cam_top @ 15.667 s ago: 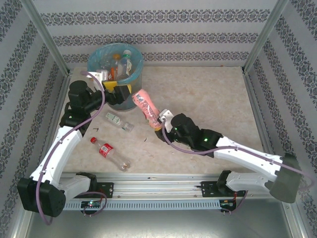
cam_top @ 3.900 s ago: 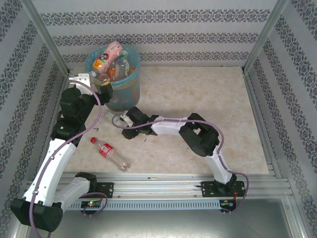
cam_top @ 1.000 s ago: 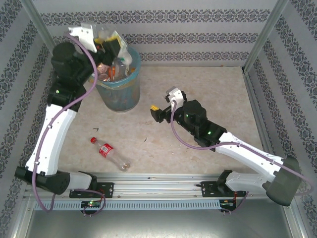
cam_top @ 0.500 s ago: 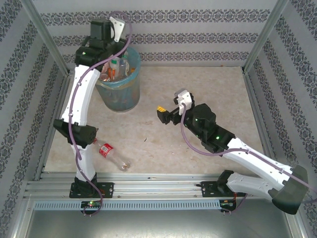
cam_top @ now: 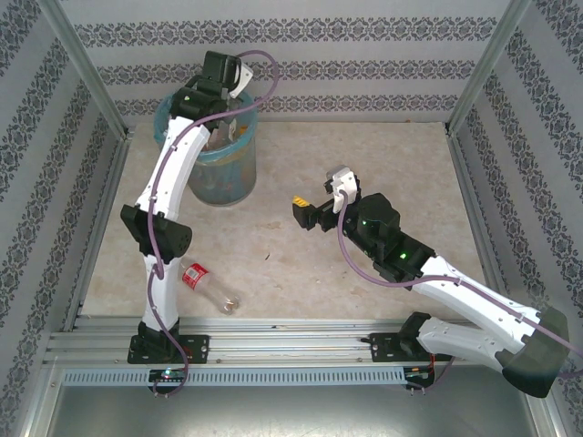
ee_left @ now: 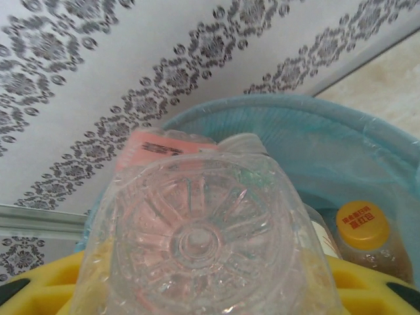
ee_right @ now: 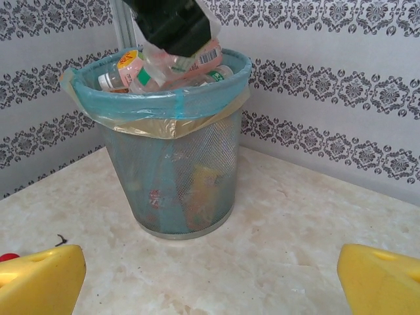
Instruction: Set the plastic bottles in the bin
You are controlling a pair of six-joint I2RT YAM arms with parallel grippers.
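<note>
The bin (cam_top: 217, 168) stands at the back left, a mesh basket with a blue liner (ee_right: 164, 98), filled to the rim with several plastic bottles (ee_right: 125, 69). My left gripper (cam_top: 215, 91) hangs over its mouth, letting go of a clear bottle (ee_left: 197, 243) whose ribbed base faces the left wrist camera. Behind that base lie a pink bottle (ee_left: 161, 143) and an orange-capped one (ee_left: 363, 224). Another clear bottle (cam_top: 206, 284) with a red cap and label lies on the table near the left arm's base. My right gripper (cam_top: 306, 215) stands open mid-table, facing the bin, its yellow fingers (ee_right: 41, 283) wide apart.
Patterned walls and metal posts (cam_top: 82, 68) close in the marble table (cam_top: 383, 155) at the back and sides. The bin stands near the back-left corner. A rail (cam_top: 291, 344) runs along the near edge.
My left arm has moved toward the back, over the bin's mouth, the clear bottle now in its jaws. The right gripper has drawn back slightly to the right.
</note>
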